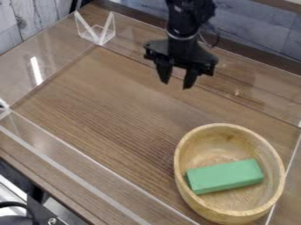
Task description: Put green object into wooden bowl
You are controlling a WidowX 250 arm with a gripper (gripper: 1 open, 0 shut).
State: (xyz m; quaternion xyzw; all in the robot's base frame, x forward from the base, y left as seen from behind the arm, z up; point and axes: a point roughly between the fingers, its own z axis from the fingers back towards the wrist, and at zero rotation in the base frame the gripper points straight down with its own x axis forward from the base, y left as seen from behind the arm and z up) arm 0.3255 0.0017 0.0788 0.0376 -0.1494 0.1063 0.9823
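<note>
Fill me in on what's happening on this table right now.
A single robot arm is working over a wooden table with clear walls around it. The green block already lies flat inside the wooden bowl near the front right corner. The gripper hangs over bare tabletop toward the back, well apart from the bowl, pointing down and holding nothing, its jaws partly apart. By how things lie, the placing looks done.

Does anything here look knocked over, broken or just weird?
Nothing stands out. The green block lies flat inside the wooden bowl, which sits upright on the table. The gripper hangs empty, far from the bowl.
</note>
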